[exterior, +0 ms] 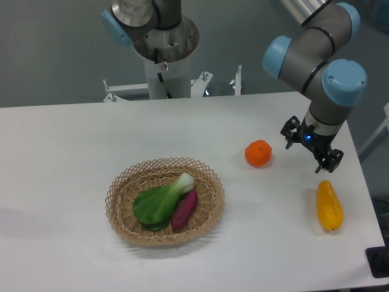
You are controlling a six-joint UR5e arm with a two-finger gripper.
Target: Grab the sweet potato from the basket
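The sweet potato [184, 210] is a small magenta-purple root lying in the round wicker basket [121, 182] at the table's front middle. It rests against the right side of a green leafy vegetable [157, 204]. My gripper [309, 146] hangs above the table far to the right of the basket. It is between an orange fruit and a yellow fruit. Its jaws stand apart and hold nothing.
A round orange fruit [258, 153] lies just left of the gripper. A yellow elongated fruit [329, 205] lies below it near the table's right edge. The arm's base column [165, 55] stands behind the table's back edge.
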